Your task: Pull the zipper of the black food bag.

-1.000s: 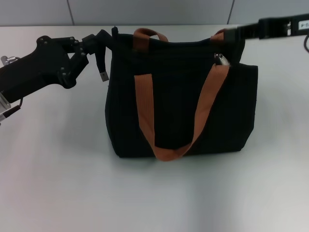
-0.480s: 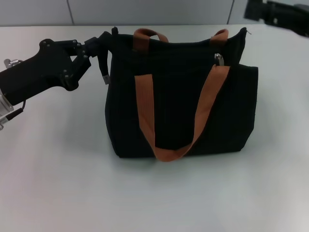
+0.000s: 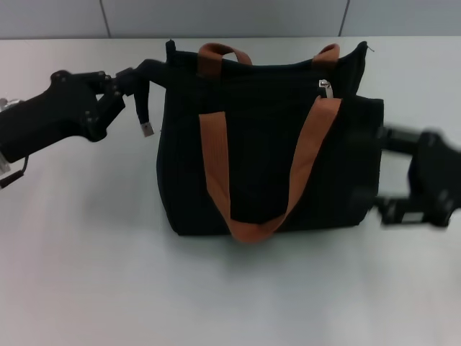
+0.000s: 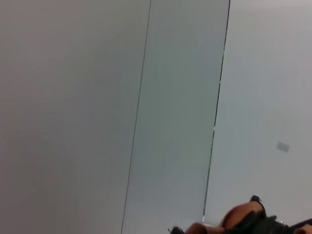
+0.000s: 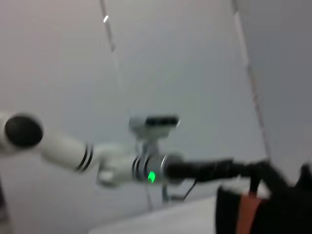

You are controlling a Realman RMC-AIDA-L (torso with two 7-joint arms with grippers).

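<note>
The black food bag (image 3: 266, 151) stands upright in the middle of the table, with orange-brown handles (image 3: 216, 166). The zipper's small silver pull tab (image 3: 325, 86) sits near the right end of the top edge. My left gripper (image 3: 130, 78) is at the bag's top left corner, shut on a black end strap (image 3: 142, 101) whose metal tip (image 3: 146, 130) hangs down. My right gripper (image 3: 421, 184) is blurred, low beside the bag's right side and apart from the pull tab. The bag's top shows in the left wrist view (image 4: 253, 222) and the right wrist view (image 5: 273, 204).
The white table (image 3: 230, 288) stretches in front of the bag and to both sides. A grey panelled wall (image 3: 216, 18) runs behind. The right wrist view shows my left arm (image 5: 122, 163) with a green light.
My right arm has swung from behind the bag's top right corner down to the bag's right side. My left gripper has shifted slightly left, still holding the strap.
</note>
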